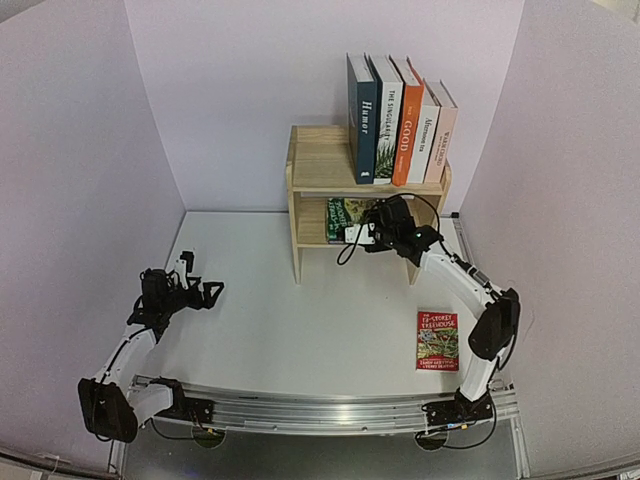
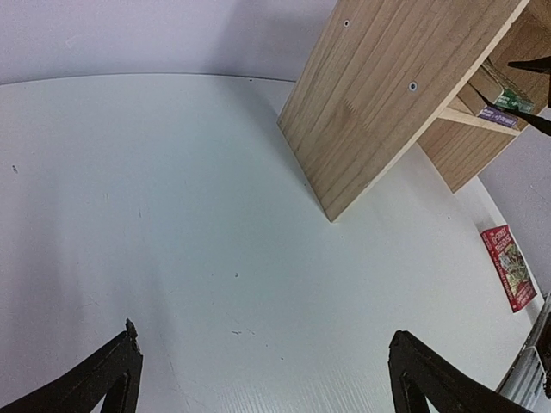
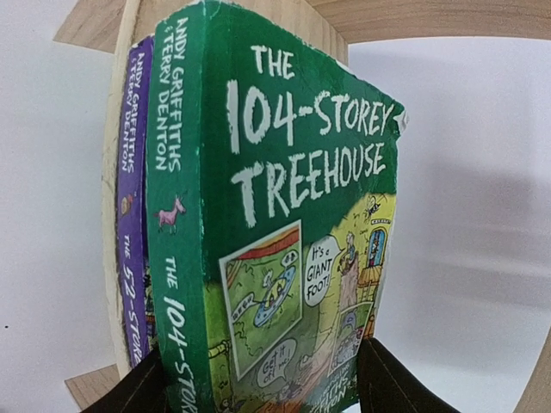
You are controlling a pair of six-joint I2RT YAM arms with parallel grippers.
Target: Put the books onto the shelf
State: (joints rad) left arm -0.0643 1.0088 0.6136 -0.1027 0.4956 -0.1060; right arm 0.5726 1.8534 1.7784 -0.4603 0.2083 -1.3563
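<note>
Where the green Treehouse book (image 3: 275, 241) lies: flat on the lower tier of the shelf (image 1: 320, 165), on top of a purple book (image 3: 133, 215), between the fingers of the right tool (image 3: 263, 383).
Right tool: fingers flank spine and cover; whether they grip cannot be told.
Left tool (image 2: 263, 370): wide open, empty, above the table (image 2: 172, 215).
Risk: pulling back askew could drag the book.
Red book (image 1: 437, 340): flat on the table, not yet shelved.

Five tall books (image 1: 400, 120) stand upright on the top tier of the pale wooden shelf (image 1: 318, 165). The green paperback (image 3: 284, 241) and purple paperback (image 3: 133, 224) lie flat, stacked, in the lower tier. The red paperback (image 1: 437, 340) lies flat on the counter (image 1: 280, 320).
</note>
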